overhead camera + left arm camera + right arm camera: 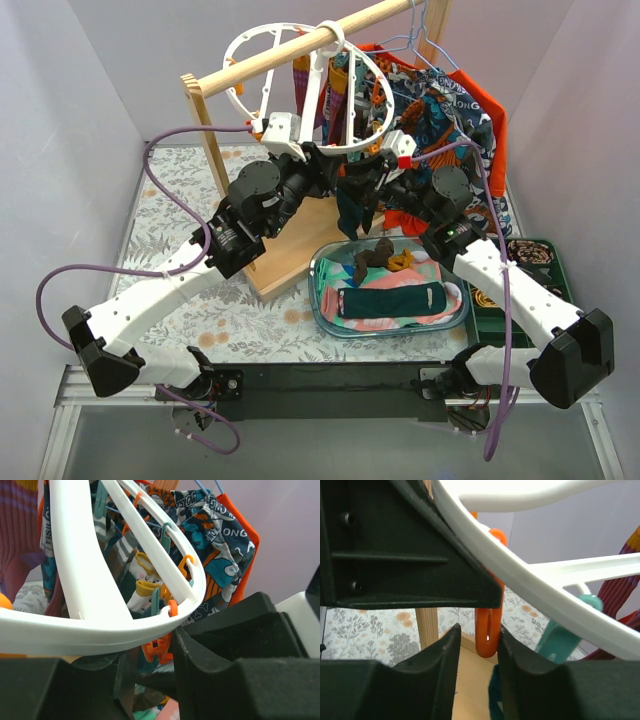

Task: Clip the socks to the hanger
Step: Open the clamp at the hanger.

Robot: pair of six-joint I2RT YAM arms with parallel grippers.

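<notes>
Our right claw point(478, 630) stands part open astride an orange peg point(487, 630). The peg touches one finger and a sliver of gap shows at the other, so we count nothing as held. Just above, the white rim of the hanger point(520, 577) crosses the claw, and a teal peg point(565, 635) dangles beside the orange one.

Our left claw point(150, 655) sits up under the rim on the ring's other side, with the same orange peg point(156, 651) lying between its fingertips. The jaws are narrow, but we cannot tell whether they pinch the peg or merely flank it.

Between the two claws a dark teal sock point(356, 205) hangs down below the ring; whether a peg grips it is hidden from us.

The hanger hooks over a wooden rail point(300, 50) toward the far edge of the bench point(120, 250). A patterned shirt point(460, 110) hangs just behind it, toward the far right corner. Nearer us, right of the bench's middle, a clear tub point(325, 300) holds more socks point(390, 300).
</notes>
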